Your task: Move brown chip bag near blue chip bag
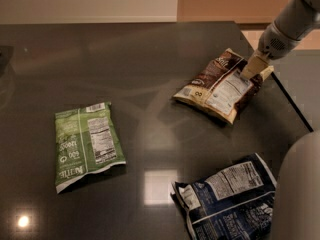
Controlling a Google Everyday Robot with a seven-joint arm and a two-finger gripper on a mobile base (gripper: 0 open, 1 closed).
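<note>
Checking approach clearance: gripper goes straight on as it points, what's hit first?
Likely the brown chip bag: the gripper is at its far right corner, pointing down-left into it; depth unclear.

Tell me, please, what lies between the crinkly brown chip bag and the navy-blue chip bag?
Only bare dark tabletop, in the camera view; the gripper is at the brown chip bag's far-right corner.

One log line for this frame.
gripper: at far-right edge of crinkly dark-brown chip bag | dark navy-blue chip bag: table's near side, apart | move: not yet done
</note>
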